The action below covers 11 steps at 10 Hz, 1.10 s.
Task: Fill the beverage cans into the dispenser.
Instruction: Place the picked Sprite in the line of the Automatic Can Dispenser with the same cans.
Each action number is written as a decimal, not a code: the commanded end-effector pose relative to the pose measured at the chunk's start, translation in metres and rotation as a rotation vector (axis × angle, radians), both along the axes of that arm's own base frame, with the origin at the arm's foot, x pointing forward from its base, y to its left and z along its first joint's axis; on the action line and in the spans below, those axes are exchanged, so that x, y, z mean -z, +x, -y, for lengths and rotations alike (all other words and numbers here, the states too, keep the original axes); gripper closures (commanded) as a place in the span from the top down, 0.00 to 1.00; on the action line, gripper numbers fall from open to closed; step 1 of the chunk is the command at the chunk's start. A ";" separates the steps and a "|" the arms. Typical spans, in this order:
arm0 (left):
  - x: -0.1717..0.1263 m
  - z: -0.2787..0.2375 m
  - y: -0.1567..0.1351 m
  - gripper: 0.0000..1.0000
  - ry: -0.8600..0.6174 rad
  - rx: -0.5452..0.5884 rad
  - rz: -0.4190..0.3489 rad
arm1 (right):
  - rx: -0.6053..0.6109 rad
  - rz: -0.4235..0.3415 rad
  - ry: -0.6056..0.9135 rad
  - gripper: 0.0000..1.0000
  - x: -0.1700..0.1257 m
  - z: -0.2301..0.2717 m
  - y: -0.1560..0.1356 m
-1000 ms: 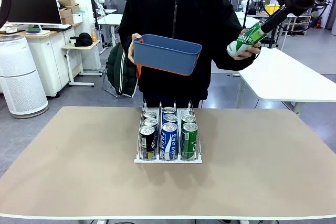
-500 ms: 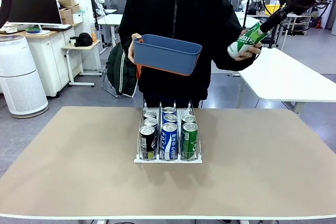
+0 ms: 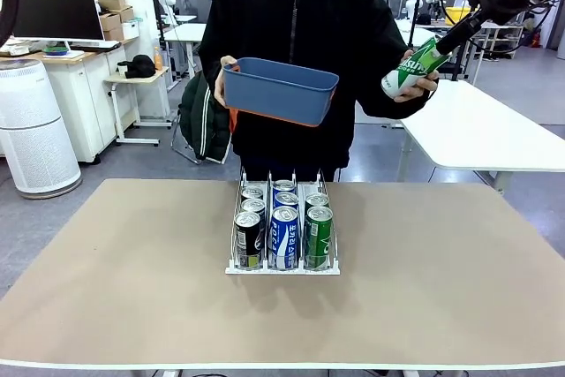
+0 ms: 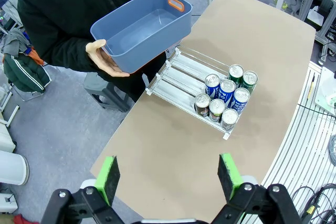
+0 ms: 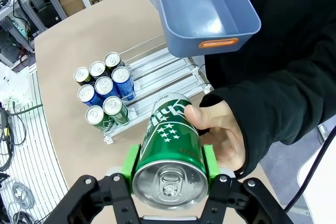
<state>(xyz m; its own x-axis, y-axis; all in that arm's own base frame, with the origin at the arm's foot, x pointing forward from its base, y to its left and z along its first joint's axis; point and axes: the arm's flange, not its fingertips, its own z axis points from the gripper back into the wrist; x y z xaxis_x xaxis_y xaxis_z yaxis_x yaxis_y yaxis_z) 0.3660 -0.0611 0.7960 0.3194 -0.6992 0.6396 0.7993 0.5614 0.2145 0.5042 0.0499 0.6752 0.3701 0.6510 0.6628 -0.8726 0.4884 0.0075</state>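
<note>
the step in hand is the handover of a green can (image 5: 170, 153): the right gripper (image 5: 169, 167) has its green pads clamped on the can's sides near the top, while the person's hand (image 5: 220, 135) at 3 o'clock also wraps it, thumb on the label. in the front view this sits high at 2 o'clock. next, i judge, the person must let go and the arm carry the can down to the dispenser (image 3: 282, 229) at table centre, whose three lanes already hold eight cans (image 4: 227, 95) crowded at the robot's end. the far ends of the lanes look free. the left gripper (image 4: 170, 174) hangs wide open, holding nothing. the blue bin (image 3: 281, 90) the person holds over the rack at 12 o'clock may crowd the descent.
</note>
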 end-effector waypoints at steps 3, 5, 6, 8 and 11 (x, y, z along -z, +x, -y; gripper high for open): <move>0.001 -0.002 0.000 1.00 0.000 0.000 0.000 | 0.004 -0.002 -0.023 0.38 0.000 -0.001 -0.002; 0.001 -0.002 0.000 1.00 0.000 0.000 0.000 | 0.011 0.001 -0.020 0.19 0.003 -0.005 -0.006; 0.001 -0.002 0.000 1.00 0.000 0.000 0.000 | 0.001 0.002 -0.030 0.00 -0.001 -0.001 -0.006; 0.001 -0.002 0.000 1.00 0.000 0.000 0.000 | 0.009 0.010 -0.023 0.00 0.003 -0.005 -0.009; 0.001 -0.002 0.000 1.00 0.000 0.000 0.000 | 0.002 0.011 -0.024 0.19 0.001 -0.005 -0.011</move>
